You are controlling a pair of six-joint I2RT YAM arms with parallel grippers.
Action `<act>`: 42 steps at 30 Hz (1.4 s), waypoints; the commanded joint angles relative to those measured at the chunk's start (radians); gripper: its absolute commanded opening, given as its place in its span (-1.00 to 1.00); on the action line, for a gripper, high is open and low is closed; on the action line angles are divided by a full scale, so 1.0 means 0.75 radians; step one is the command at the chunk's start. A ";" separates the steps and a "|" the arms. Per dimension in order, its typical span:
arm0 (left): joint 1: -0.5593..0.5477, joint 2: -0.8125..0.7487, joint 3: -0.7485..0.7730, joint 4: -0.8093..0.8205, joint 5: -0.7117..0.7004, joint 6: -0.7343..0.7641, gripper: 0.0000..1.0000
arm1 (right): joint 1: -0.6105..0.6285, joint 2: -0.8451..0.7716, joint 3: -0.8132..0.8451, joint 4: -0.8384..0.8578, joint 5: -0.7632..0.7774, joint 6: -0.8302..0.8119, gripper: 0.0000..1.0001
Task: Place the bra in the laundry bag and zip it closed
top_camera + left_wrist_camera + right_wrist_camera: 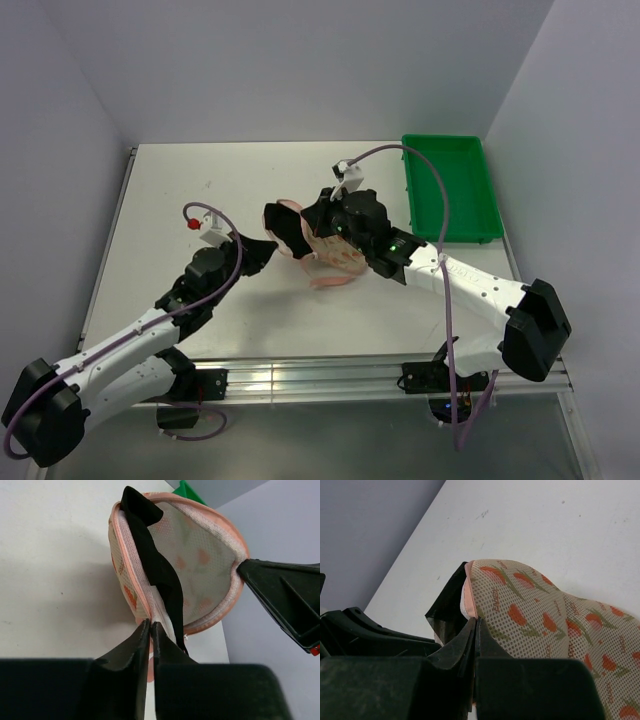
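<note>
The peach-pink mesh laundry bag [338, 256] is held up over the table's middle, its mouth open. In the left wrist view the bag [205, 560] gapes and the black bra [157, 565] hangs over its pink zip rim, partly inside. My left gripper [150, 623] is shut on the near rim, next to the bra; it also shows in the top view [265, 248]. My right gripper [476, 620] is shut on the opposite rim of the bag [545, 620], with the bra [449, 605] just left of it. The right gripper also shows from above [322, 214], beside the bra [284, 226].
A green plastic tray [450, 190] stands at the back right against the wall; its corner shows in the left wrist view [187, 490]. Grey walls close the table at the back and both sides. The left gripper's body [370, 630] is close beside the right one.
</note>
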 commanded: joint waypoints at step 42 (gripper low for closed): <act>-0.066 -0.050 0.007 -0.091 0.032 0.017 -1.00 | 0.121 0.212 0.189 -0.283 0.022 -0.113 -1.00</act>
